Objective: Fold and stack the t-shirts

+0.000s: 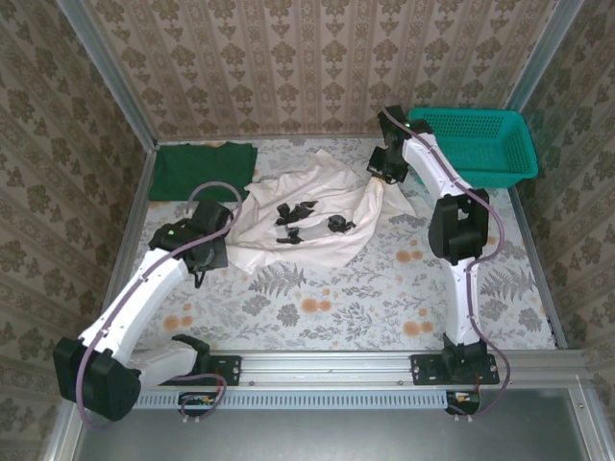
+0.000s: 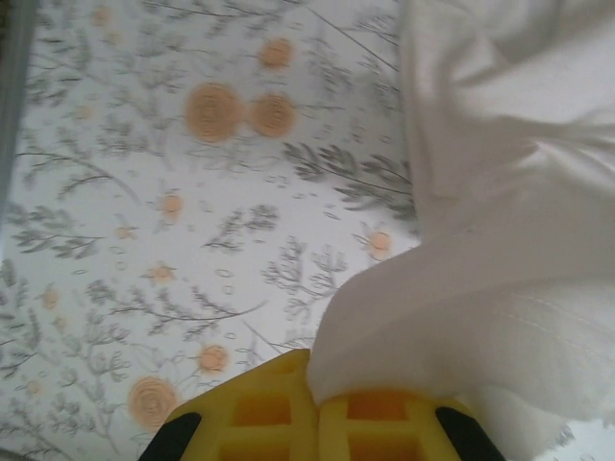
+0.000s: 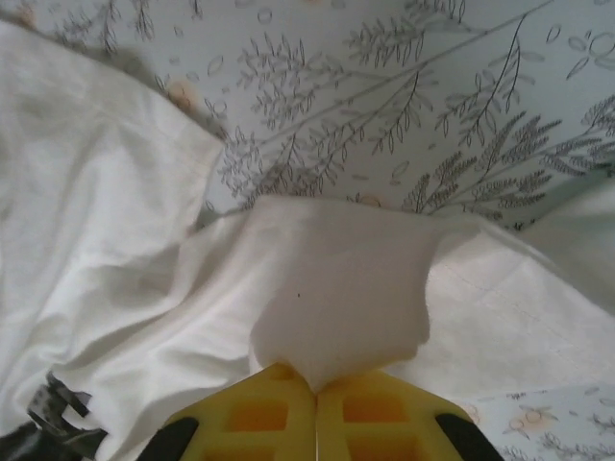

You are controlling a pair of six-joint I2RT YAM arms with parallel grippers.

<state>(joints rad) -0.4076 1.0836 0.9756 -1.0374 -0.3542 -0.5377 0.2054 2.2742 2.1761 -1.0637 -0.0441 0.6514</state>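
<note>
Folding the off-white soft cloth short-sleeved t-shirt (image 1: 327, 187) looks to be the step in hand. It lies rumpled and unfolded in the middle of the floral-patterned surface (image 1: 336, 298), with a dark print showing on its upper side. The dark green cloth t-shirt (image 1: 202, 168) lies flat and squared off at the far left corner, apparently already folded, just beside the pale shirt's left edge. A teal plastic mesh basket (image 1: 485, 158) sits at the far right corner, apart from both.

The left fingers (image 2: 255, 413) are closed tight on the pale shirt's near-left edge; in the left wrist view the cloth bunches out from between the yellow pads and drapes away to one side. The right fingers (image 3: 259, 418) are likewise closed, pinching a small flap at the shirt's far right side, which stands up from the seam between them.

With opposite sides of the shirt gripped, the next move probably calls for drawing the cloth taut to smooth it, then carrying one edge across. Both pinches must hold, since thin fabric could slip free. Stacking with the green shirt is not yet done.
</note>
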